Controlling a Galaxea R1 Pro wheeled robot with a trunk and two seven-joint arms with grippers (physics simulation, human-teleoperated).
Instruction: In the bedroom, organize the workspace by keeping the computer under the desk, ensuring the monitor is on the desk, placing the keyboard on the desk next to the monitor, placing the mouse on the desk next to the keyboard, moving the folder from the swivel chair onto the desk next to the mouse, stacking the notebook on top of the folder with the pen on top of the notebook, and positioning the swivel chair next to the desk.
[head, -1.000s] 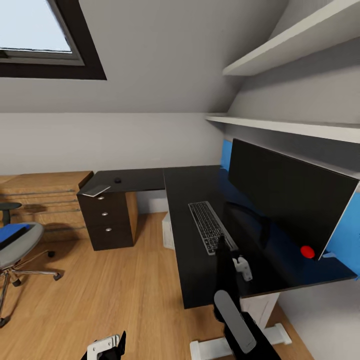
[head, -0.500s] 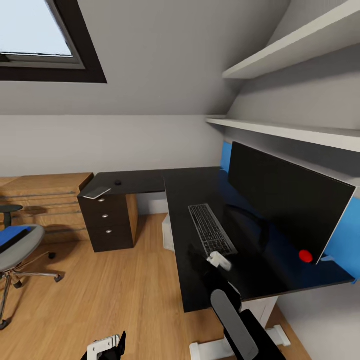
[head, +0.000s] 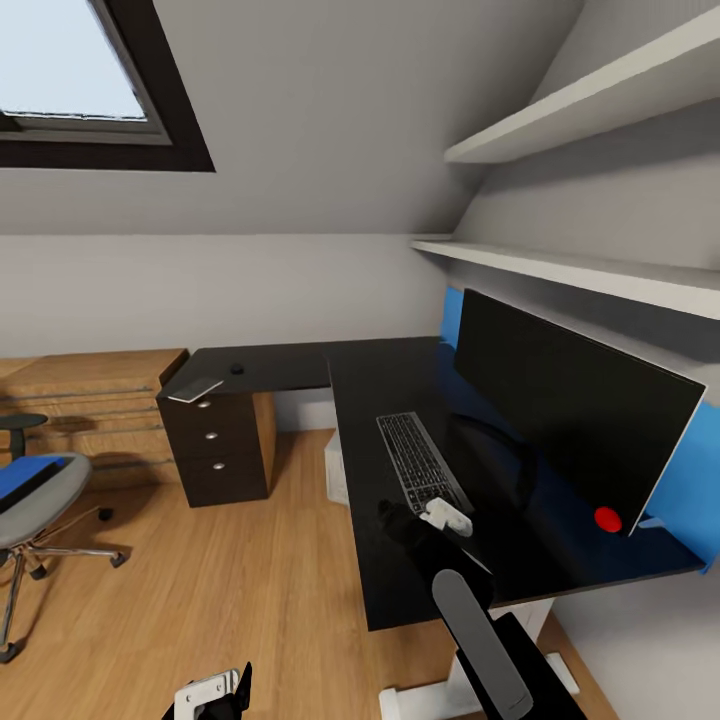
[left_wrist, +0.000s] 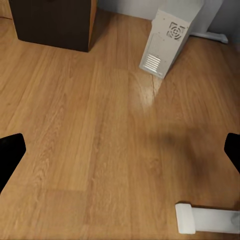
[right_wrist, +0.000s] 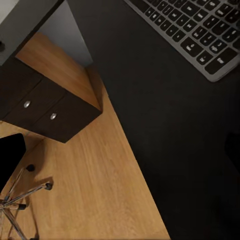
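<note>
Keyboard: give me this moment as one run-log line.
keyboard on desk beside monitor | mouse far wing | folder on swivel chair | right gripper empty

Right arm extends forward toward 12 o'clock, forearm rising from lower frame; right gripper (head: 432, 517) hangs low, jaws spread wide in its wrist view. Left gripper (head: 212, 695) at 7 o'clock, low, fingers apart, empty.
</note>
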